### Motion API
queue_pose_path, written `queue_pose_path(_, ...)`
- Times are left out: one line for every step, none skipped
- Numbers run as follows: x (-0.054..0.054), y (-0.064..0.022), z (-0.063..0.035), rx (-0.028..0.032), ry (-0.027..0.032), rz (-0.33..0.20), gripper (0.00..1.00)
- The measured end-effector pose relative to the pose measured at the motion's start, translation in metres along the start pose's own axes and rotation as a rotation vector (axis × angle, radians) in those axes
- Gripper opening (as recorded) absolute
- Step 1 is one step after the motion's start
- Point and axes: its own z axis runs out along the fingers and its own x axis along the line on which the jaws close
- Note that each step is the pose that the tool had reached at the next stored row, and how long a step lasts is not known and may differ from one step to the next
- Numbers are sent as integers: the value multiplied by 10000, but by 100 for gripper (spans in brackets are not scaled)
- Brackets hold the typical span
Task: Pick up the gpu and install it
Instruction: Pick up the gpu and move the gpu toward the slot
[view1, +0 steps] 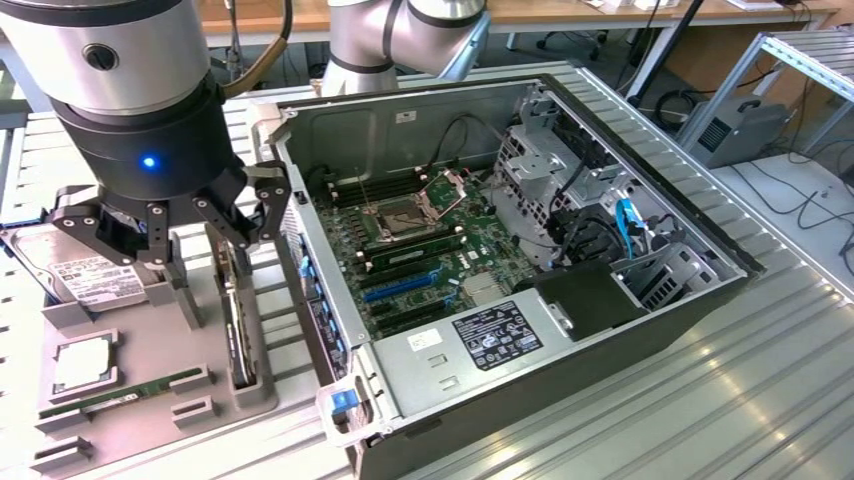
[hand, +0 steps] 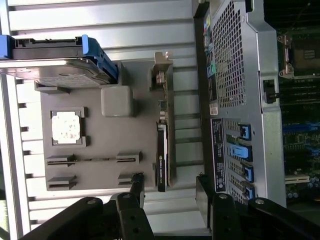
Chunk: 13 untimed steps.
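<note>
While it stands on edge in the grey holder tray (view1: 147, 345), just beside the open computer case (view1: 400, 378), I list the gpu (hand: 162, 150) unheld; gripper (hand: 170, 187) above it, fingers spread wide (hard drive (view1: 87, 280), RAM stick (view1: 114, 398) share the tray)

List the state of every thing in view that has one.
Black-shrouded flat gpu card with silver bracket, standing on edge in the grey holder, not gripped.
Black robot fingers, open, empty, above the card.
Grey metal computer case, on its side, panel off.
Silver hard drive with white label, resting in the holder.
Green RAM stick, in its holder slot.
Silver square CPU chip, flat in its pocket.
</note>
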Motion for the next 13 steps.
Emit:
queue_pose_path(0, 5, 2, 0, 0, 0, 54)
queue_pose_path(1, 10, 4, 0, 1, 0, 54)
queue_pose_path(1, 16, 6, 1, 1, 0, 54)
queue_pose_path(2, 21, 9, 0, 0, 0, 54)
queue_pose_path(2, 27, 11, 0, 0, 0, 54)
queue_pose_path(3, 34, 13, 0, 0, 0, 54)
queue_pose_path(3, 39, 16, 0, 1, 0, 54)
queue_pose_path(4, 44, 18, 0, 0, 0, 54)
queue_pose_path(4, 49, 20, 0, 1, 0, 54)
queue_pose_path(5, 54, 22, 0, 1, 0, 54)
queue_pose_path(5, 59, 24, 0, 0, -1, 54)
queue_pose_path(5, 65, 27, 0, 0, -1, 54)
queue_pose_path(6, 68, 29, 0, 0, 0, 54)
